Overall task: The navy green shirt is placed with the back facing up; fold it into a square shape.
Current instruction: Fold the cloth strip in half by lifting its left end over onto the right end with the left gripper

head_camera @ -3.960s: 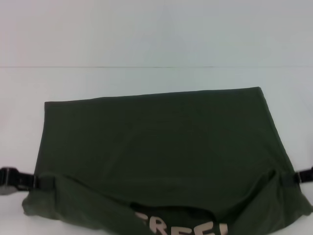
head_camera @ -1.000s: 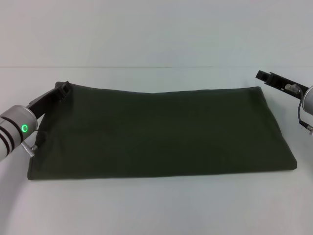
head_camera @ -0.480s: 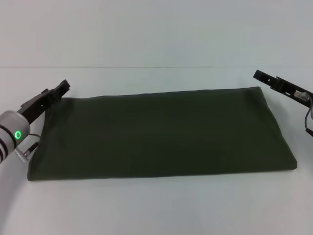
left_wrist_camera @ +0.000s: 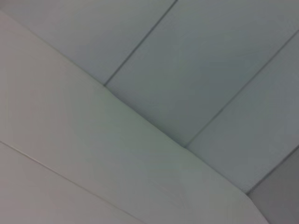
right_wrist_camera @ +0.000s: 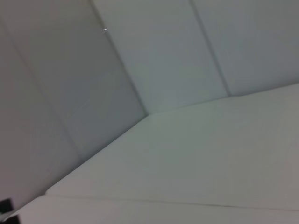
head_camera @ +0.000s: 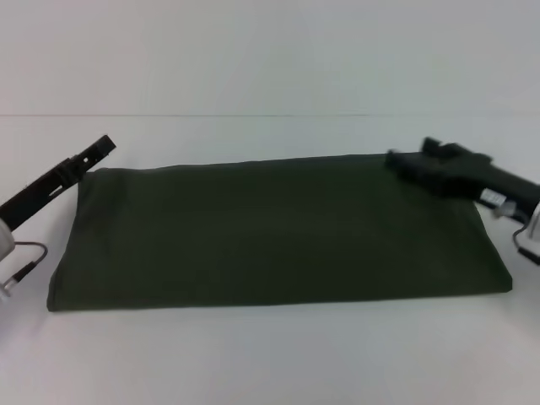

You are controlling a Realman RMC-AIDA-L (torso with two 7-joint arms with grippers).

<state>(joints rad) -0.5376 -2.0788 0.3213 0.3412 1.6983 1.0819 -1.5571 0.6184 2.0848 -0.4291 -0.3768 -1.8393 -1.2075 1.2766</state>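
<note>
I'm watching the right gripper (head_camera: pixel 396 160) swinging inward from where it sat half a second ago, out past the far right corner; its tip is now lying over the far right corner of the navy green shirt (head_camera: pixel 270 232). The left gripper (head_camera: pixel 103 147) is pulling slightly back, hovering just off the far left corner, apart from the cloth. The right one is parted; I cannot tell whether the left is parted or closed. The shirt is lying folded into a wide flat band across the white table (head_camera: pixel 270 363), unmoved, stretching between the two grippers. Both wrist cameras are showing me only pale wall panels.
</note>
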